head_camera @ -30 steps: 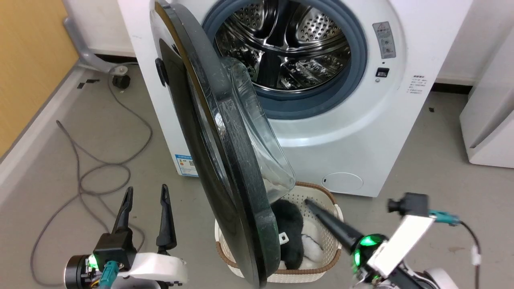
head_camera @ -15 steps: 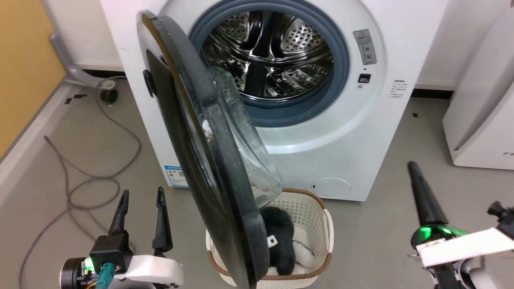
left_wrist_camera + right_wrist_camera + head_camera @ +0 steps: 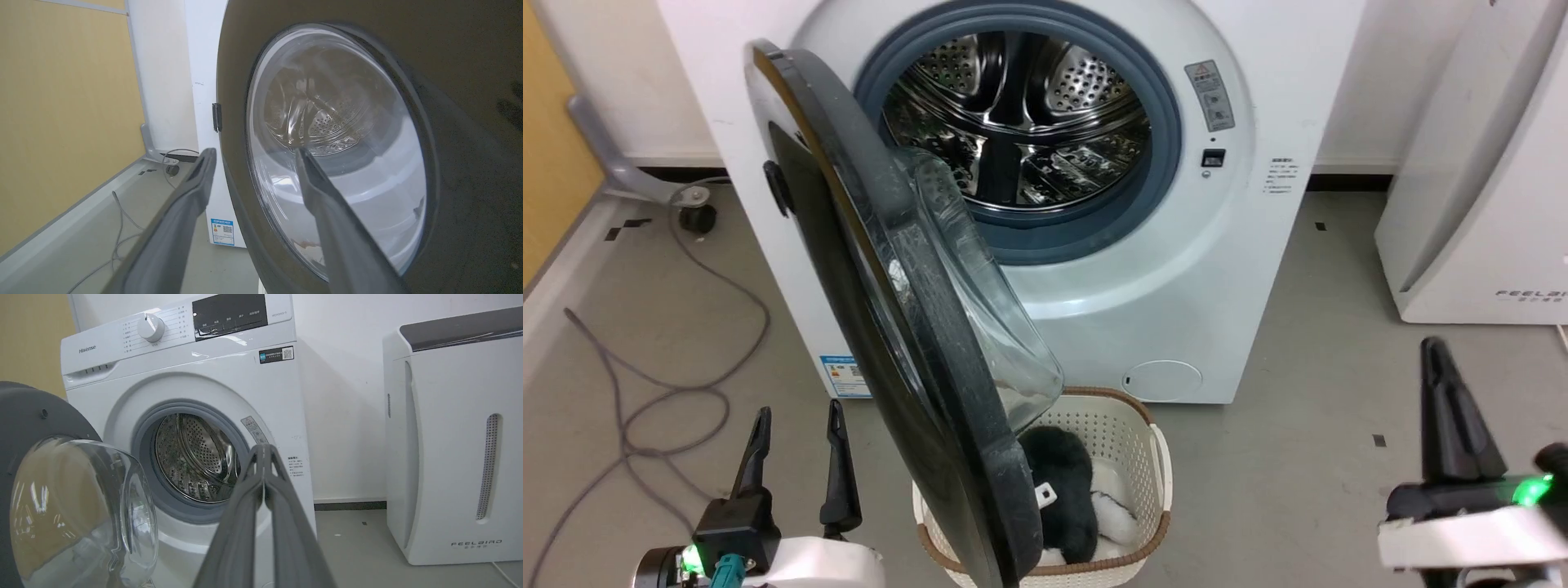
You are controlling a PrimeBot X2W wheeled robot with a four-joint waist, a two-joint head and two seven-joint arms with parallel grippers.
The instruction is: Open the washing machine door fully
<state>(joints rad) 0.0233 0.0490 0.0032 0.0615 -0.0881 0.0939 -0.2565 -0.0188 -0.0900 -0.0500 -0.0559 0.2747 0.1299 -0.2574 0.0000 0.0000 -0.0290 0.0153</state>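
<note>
The washing machine [image 3: 1217, 269] is a white front-loader with a grey rubber ring around its steel drum [image 3: 1013, 139]. The washing machine door [image 3: 890, 327], a black disc with a bulging glass bowl [image 3: 980, 310], stands swung out on its left hinge, nearly edge-on to the head view. My left gripper [image 3: 798, 410] is open at the lower left, apart from the door's outer face [image 3: 470, 102], which fills most of the left wrist view behind that gripper [image 3: 255, 151]. At the lower right my right gripper [image 3: 1433, 347] is shut on nothing, well away from the door. It [image 3: 264, 448] points toward the machine [image 3: 184, 375].
A cream laundry basket [image 3: 1156, 457] with dark and white clothes sits on the floor under the door's free edge. A grey cable [image 3: 645, 392] loops on the floor at left, and a wheeled grey leg [image 3: 629, 180] stands behind it. The white FEELBIRD appliance [image 3: 1470, 180] stands at right.
The right gripper has pulled back from beside the door's lower edge and the basket to the lower right, fingers now pointing up. The camera has shifted. The door's angle looks unchanged.
</note>
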